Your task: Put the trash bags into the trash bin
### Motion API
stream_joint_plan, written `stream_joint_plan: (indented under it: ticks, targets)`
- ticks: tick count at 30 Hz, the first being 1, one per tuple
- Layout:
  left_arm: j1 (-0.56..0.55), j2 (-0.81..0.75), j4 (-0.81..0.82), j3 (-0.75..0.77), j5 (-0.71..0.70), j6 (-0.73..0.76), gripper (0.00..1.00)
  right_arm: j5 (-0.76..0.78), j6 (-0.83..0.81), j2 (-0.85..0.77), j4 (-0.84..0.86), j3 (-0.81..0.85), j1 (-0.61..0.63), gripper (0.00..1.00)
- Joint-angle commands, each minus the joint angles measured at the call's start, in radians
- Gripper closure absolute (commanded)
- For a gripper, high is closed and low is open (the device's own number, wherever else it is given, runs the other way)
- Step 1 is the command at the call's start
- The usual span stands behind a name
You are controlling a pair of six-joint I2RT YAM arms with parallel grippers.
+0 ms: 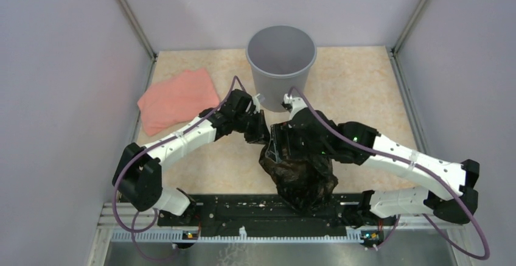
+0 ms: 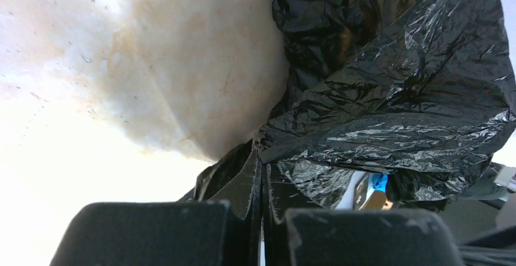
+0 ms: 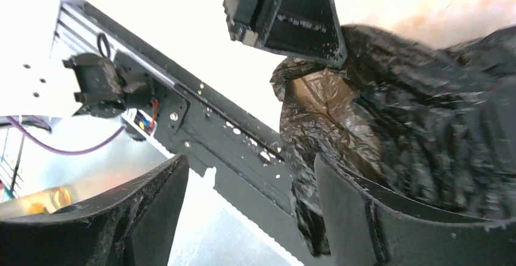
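Just in front of the trash bin [image 1: 271, 92], on the side nearest the arms, the left gripper [image 2: 261, 159] has its jaws pressed fully together, with a pinch of the trash bag [image 2: 395, 95] caught between them. From that wrist's camera you can see the black film bunch up at the fingertips and then fan out to the right in glossy, crinkled folds.

The right gripper [image 3: 248, 171] sits right beside it, a little further from the bin. Its jaws are spread wide, with nothing clamped between them. The bag lies along one of its fingers [image 3: 365, 229]. The film there is blurred, so I can't say for sure whether it rests on the finger or only hangs close. A brownish, see-through patch of the bag shows just beyond that finger, under the left gripper's closed tips.

Outward from the grippers, the rest of the bag sags in a dark heap away from the bin. It reaches the black mounting rail [image 1: 243, 208] that carries both arm bases. The whole bag is outside the bin, which stands upright and open at the far side of the table [image 1: 359, 89]. A salmon-pink cloth [image 1: 178, 99] lies folded on the table to the left of the bin, well apart from the bag.
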Motion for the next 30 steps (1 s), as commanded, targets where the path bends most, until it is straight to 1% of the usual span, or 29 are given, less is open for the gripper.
stream_joint_plan:
  ticks: [1,5,8,13,16,22,27,28,30]
  targets:
    - [0.015,-0.001,-0.042,0.07,-0.021,0.08,1.0,0.106,-0.068,-0.008,-0.143,0.168,0.005,0.23]
    - [0.037,-0.023,-0.059,0.066,-0.054,0.077,1.0,0.198,-0.057,-0.009,-0.298,0.24,0.005,0.21]
    - [0.054,-0.045,-0.066,0.058,-0.087,0.064,1.0,0.2,-0.023,-0.032,-0.37,0.214,0.006,0.22]
    - [0.076,-0.065,-0.087,0.046,-0.13,0.049,1.0,0.204,0.033,-0.105,-0.396,0.105,0.045,0.26]
    - [0.091,-0.07,-0.1,0.037,-0.138,0.05,1.0,0.227,0.075,-0.126,-0.411,0.066,0.096,0.27]
    - [0.115,-0.068,-0.11,0.035,-0.134,0.066,1.0,0.263,0.121,-0.094,-0.411,-0.008,0.16,0.28]
    - [0.135,-0.065,-0.112,0.04,-0.124,0.089,1.0,0.316,0.148,-0.055,-0.384,-0.059,0.16,0.36]
    - [0.137,-0.063,-0.112,0.042,-0.12,0.094,1.0,0.332,0.151,-0.045,-0.379,-0.053,0.161,0.39]
    - [0.139,-0.056,-0.105,0.048,-0.097,0.108,1.0,0.362,0.153,-0.024,-0.372,-0.025,0.16,0.5]
